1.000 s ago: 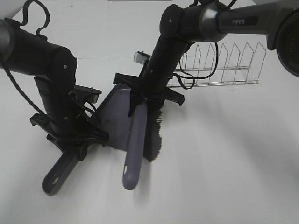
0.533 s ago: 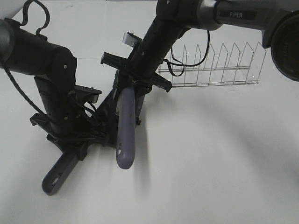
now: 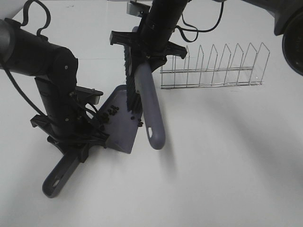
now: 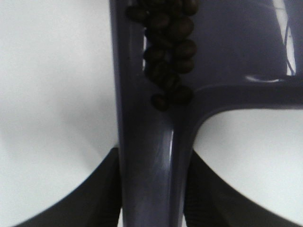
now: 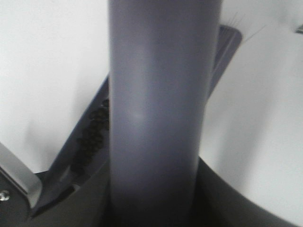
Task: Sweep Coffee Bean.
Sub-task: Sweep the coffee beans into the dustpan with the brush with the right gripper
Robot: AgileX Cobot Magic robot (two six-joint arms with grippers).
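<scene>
A plain white surface (image 3: pixel 227 156) carried everything. Towards its far side stood a long wire rack (image 3: pixel 213 71) with upright dividers, set square on the surface. Nearer the middle a grey dustpan (image 3: pixel 120 130) rested on it, its open lip turned towards the rack's side. Several coffee beans (image 3: pixel 140 124) lay on the pan, most of them towards its handle.

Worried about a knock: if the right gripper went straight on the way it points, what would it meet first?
Likely the table beside the dustpan, and the bristles of the brush in the right gripper would land first; depth is unclear, so it might clip the rim.
</scene>
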